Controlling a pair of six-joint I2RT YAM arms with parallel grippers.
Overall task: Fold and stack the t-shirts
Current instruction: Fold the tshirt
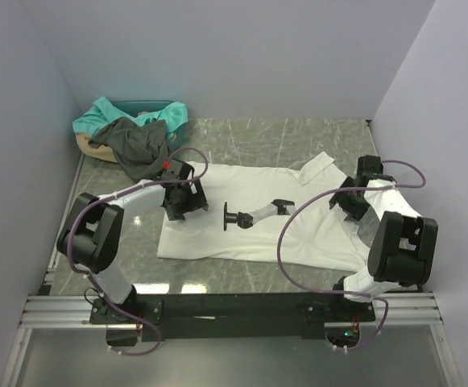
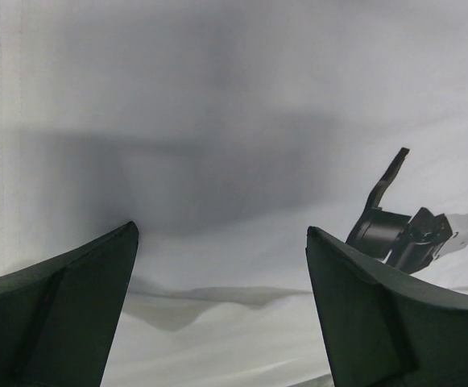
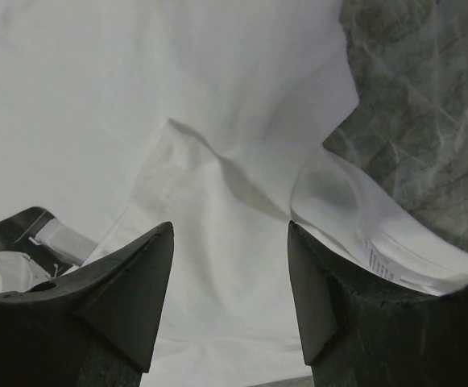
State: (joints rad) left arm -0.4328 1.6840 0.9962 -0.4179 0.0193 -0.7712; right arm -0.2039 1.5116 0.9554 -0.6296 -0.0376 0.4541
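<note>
White t-shirt (image 1: 242,238) lies spread flat on the marble table (image 1: 250,137).
Left gripper (image 1: 182,203) and right gripper (image 1: 349,203) hang over it, fingers apart, gripping nothing. The dark grey t-shirt (image 1: 134,147) and teal t-shirt (image 1: 103,113) are heaped far left.

White t-shirt (image 1: 250,234) partly under the right arm (image 1: 399,242); basket (image 1: 83,143) largely beneath teal t-shirt (image 1: 105,113) and dark grey t-shirt (image 1: 137,145).

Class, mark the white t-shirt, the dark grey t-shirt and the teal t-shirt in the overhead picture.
white t-shirt (image 1: 254,240), top external view, plain cloth of the spread-out body.
dark grey t-shirt (image 1: 137,147), top external view, middle of the crumpled heap.
teal t-shirt (image 1: 101,113), top external view, left bunched part.
</note>
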